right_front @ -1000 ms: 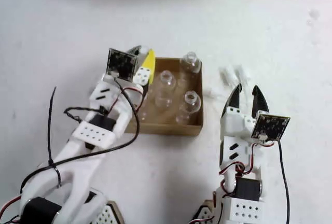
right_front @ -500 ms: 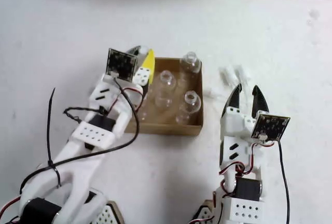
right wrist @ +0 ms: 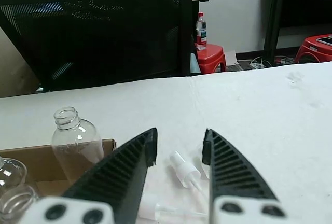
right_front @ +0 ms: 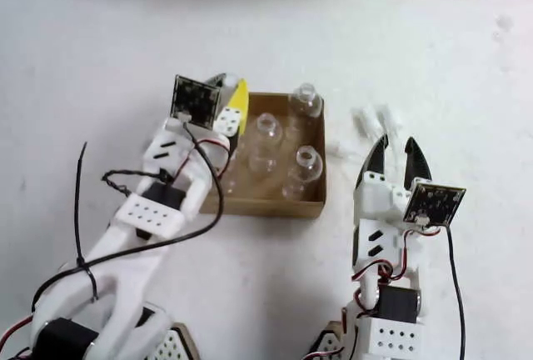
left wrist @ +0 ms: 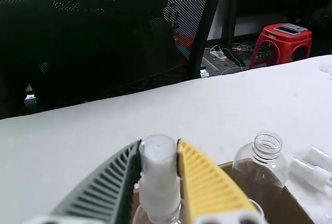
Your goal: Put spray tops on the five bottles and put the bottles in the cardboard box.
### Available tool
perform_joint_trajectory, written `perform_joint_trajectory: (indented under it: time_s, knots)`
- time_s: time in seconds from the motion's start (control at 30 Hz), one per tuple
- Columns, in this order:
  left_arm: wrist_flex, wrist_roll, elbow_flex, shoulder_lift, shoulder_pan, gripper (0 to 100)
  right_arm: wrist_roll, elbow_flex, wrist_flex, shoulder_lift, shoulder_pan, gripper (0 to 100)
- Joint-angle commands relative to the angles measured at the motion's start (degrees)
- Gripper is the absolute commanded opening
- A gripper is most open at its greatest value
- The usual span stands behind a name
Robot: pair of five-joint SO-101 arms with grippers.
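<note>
The cardboard box (right_front: 275, 205) stands mid-table with three clear uncapped bottles in it, one at the far right corner (right_front: 306, 102). My left gripper (right_front: 231, 87) hangs over the box's far left corner, shut on the white spray top (left wrist: 158, 175) of a bottle below it; grey and yellow fingers (left wrist: 207, 187) press both sides of the cap. My right gripper (right_front: 395, 153) rests open to the right of the box, its black fingers (right wrist: 228, 167) either side of loose white spray tops (right wrist: 185, 171) on the table (right_front: 372, 119).
A white table (right_front: 125, 43) with room at the left and far side. An uncapped bottle (right wrist: 77, 141) stands at the box's wall (right wrist: 52, 151) in the right wrist view. Beyond the far table edge are a black mesh chair and a red stool (left wrist: 282, 37).
</note>
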Motion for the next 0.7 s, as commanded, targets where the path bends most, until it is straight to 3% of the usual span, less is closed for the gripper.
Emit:
perform_joint_trajectory:
  time_s: [0.0,0.2,0.67]
  knots:
    - [5.36,-0.7,-3.08,-2.15,-0.22,2,0.62,0.53,-1.27,-0.04,0.13,13.0]
    - [11.34,-0.7,-5.36,-3.74,-0.57,2,0.62,0.53,-1.27,-0.04,0.13,13.0]
    - [11.25,-0.79,-9.85,5.05,-1.36,3,0.62,0.53,-1.19,-0.04,0.13,13.0]
